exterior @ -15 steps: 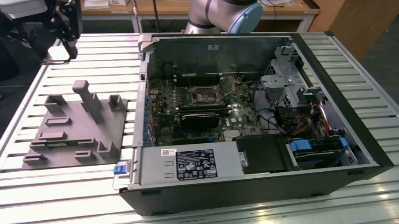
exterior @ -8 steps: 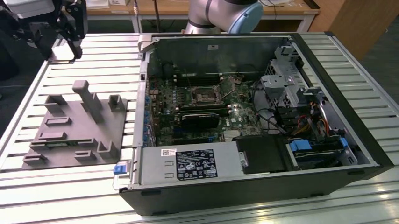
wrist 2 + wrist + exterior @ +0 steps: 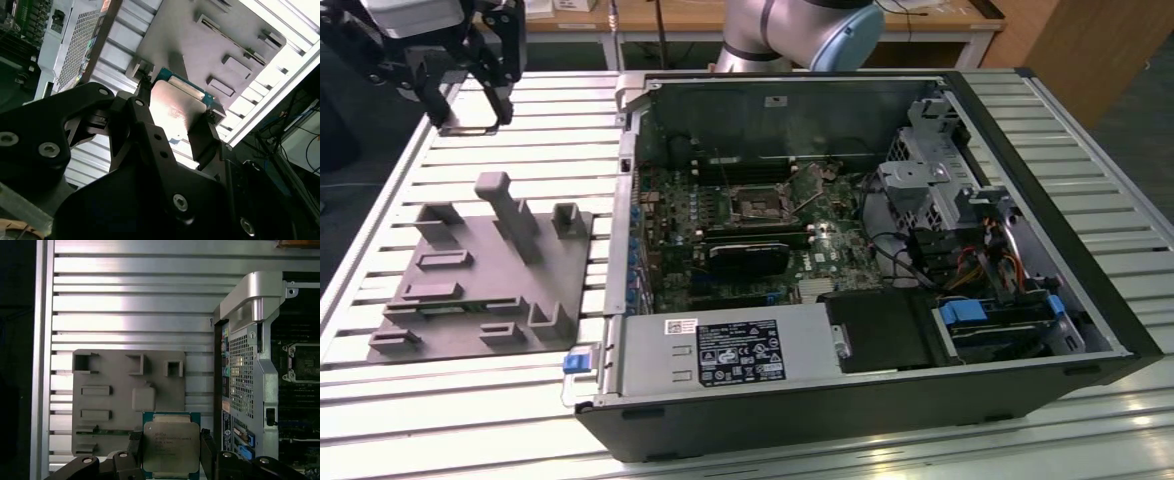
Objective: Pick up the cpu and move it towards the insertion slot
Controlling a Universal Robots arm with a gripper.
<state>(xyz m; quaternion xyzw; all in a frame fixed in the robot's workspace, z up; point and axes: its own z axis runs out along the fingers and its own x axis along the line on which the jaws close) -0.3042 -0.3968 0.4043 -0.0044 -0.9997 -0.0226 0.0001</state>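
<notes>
With the end effector (image 3: 171,447) closed on the cpu (image 3: 170,446) by its edges above the grey fixture plate (image 3: 115,390), keeping the chip level seems key while carrying toward the insertion slot (image 3: 759,203) inside the computer case (image 3: 1067,260)

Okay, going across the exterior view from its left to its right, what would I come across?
End effector raised over the slatted table → grey fixture plate → open computer case, with the insertion slot on the board inside it. The first wrist view shows the end effector shut on the cpu.
</notes>
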